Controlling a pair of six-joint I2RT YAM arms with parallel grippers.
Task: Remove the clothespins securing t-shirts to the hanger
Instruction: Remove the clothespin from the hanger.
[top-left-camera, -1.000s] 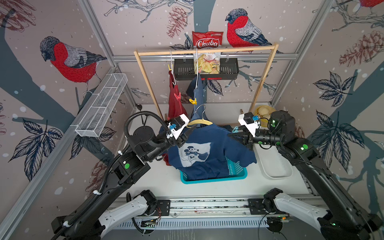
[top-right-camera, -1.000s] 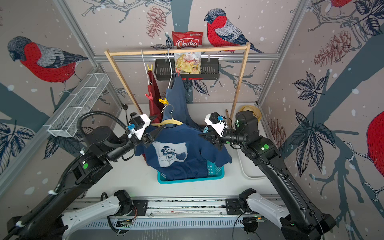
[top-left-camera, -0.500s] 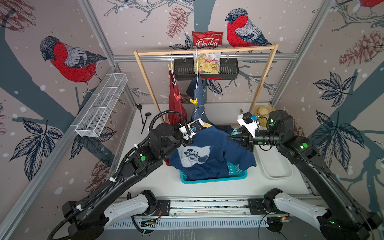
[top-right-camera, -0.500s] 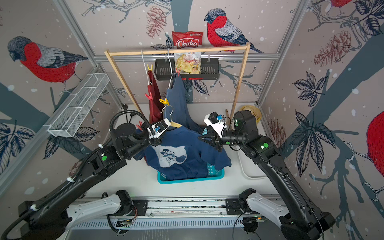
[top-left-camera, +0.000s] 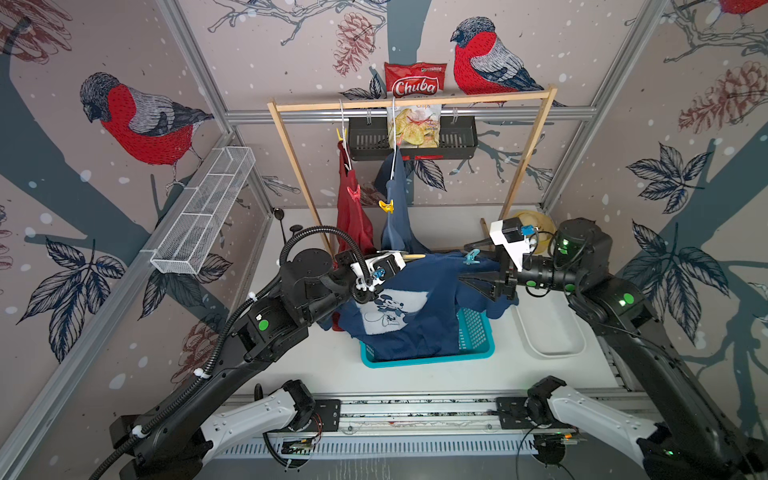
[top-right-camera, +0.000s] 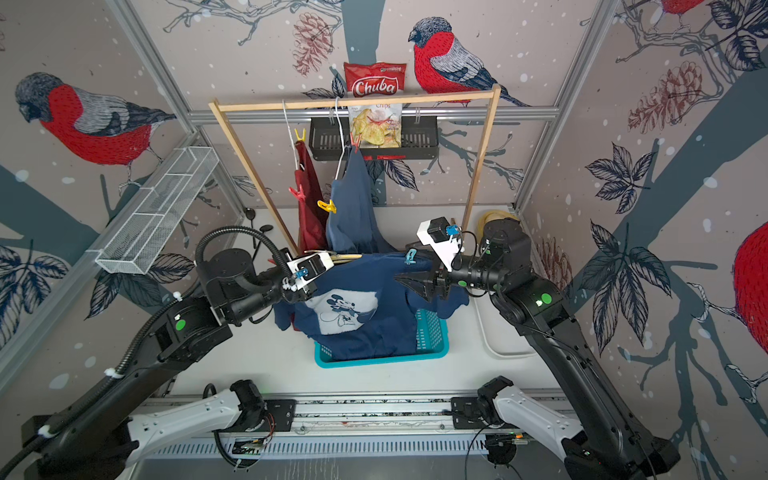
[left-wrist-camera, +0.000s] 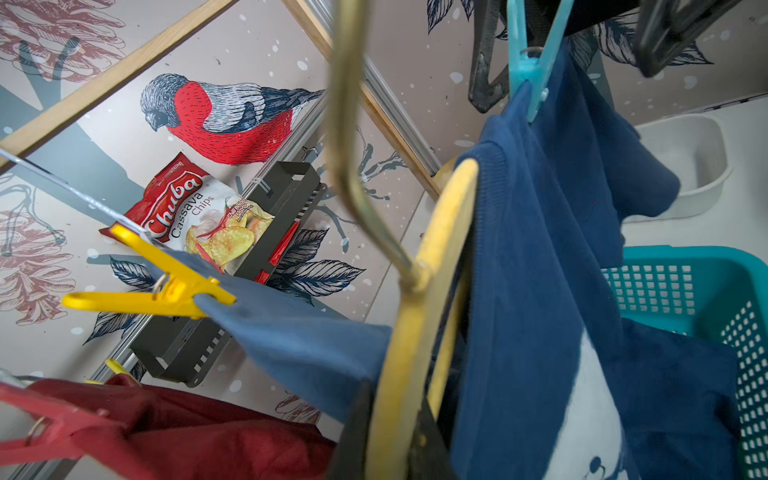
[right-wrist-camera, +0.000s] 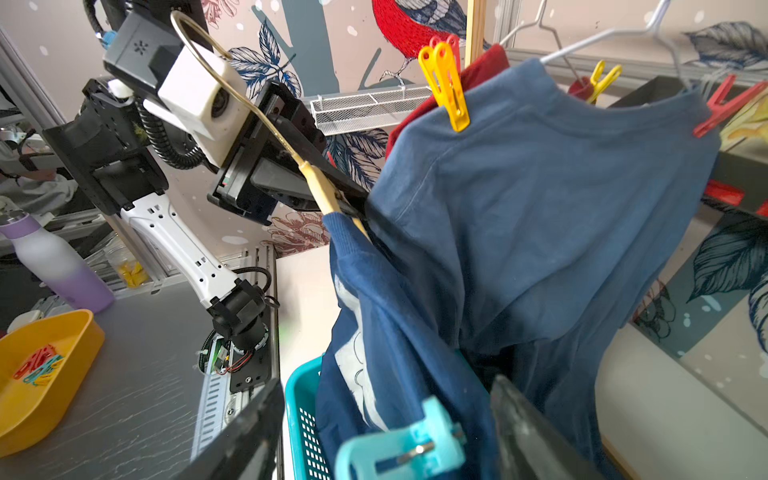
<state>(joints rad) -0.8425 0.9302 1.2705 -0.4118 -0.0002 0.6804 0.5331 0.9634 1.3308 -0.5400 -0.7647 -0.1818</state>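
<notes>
Change: the left gripper has closed on the hanger, and the right jaws, narrow a second ago, now gape.
Left gripper (right-wrist-camera: 353, 203): pinched tight on the wooden hanger (left-wrist-camera: 415, 324), just under its brass hook.
Right gripper (top-left-camera: 463, 262): spread wide and holding nothing.
Light blue clothespin (right-wrist-camera: 403, 451): between the right fingers, clipped to the navy t-shirt (top-left-camera: 428, 316).
Navy t-shirt: drapes below both grippers into the teal basket (top-left-camera: 473, 332).
Yellow clothespin (top-left-camera: 386, 205): beyond the left gripper, on the blue t-shirt (right-wrist-camera: 540, 187).
</notes>
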